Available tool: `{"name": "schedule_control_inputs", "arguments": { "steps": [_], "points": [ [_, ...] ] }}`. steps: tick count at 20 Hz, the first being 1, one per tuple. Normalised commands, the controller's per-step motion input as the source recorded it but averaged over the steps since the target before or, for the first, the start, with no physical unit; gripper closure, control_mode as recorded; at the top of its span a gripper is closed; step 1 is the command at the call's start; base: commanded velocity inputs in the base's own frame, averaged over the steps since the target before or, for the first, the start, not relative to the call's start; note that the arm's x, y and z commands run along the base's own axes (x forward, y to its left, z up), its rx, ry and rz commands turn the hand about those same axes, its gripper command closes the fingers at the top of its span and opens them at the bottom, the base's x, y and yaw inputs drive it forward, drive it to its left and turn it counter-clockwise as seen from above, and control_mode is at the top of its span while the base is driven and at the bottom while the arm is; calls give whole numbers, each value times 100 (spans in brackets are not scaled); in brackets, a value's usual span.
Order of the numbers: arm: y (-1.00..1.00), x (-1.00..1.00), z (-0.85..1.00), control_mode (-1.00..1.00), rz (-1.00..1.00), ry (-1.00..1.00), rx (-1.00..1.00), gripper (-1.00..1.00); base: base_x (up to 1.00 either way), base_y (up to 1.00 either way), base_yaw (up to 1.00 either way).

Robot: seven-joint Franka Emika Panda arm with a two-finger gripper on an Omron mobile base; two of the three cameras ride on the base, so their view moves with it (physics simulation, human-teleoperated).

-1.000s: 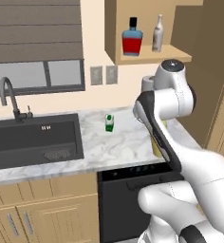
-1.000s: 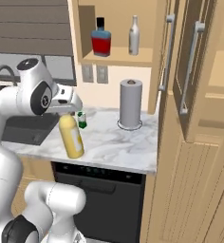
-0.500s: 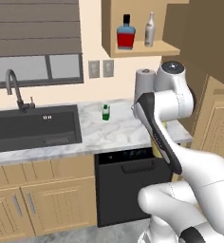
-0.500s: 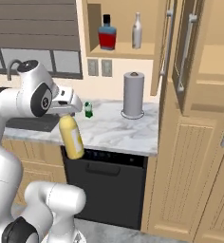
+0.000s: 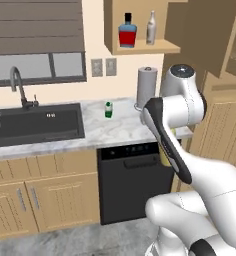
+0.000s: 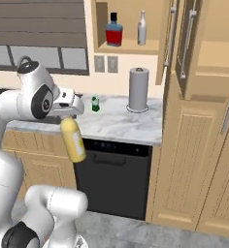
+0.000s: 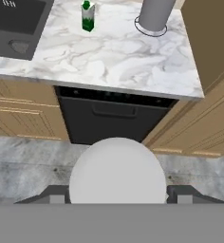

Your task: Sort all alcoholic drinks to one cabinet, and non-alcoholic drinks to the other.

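The gripper (image 6: 70, 112) is clamping the neck of the tall yellow bottle (image 6: 73, 140), which is hanging in front of the counter (image 6: 121, 127), off its edge. The arm is carrying it toward the pantry unit (image 6: 204, 145); its doors look partly open, though that is hard to judge. Keeping the bottle upright and swinging wide of the paper towel roll (image 6: 139, 89) seems wise. The green-and-white carton (image 5: 108, 109) is waiting on the counter.

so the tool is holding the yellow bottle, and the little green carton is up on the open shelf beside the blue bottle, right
Not quite. The tool does hold the yellow bottle, but the green carton stands on the marble counter; the right base view shows it. The grey bottle is beside the blue bottle.
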Motion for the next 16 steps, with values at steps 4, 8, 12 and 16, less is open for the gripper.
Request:
{"name": "schedule_control_inputs", "arguments": {
  "steps": [4, 8, 12, 16],
  "points": [
    [0, 0, 0, 100, 0, 0, 0, 100, -7, 0, -43],
    [0, 0, 0, 100, 0, 0, 0, 100, -17, -1, -60],
    [0, 0, 0, 100, 0, 0, 0, 100, -31, -14, -58],
    [0, 0, 0, 100, 0, 0, 0, 100, -22, -36, -48]
  ]
}}
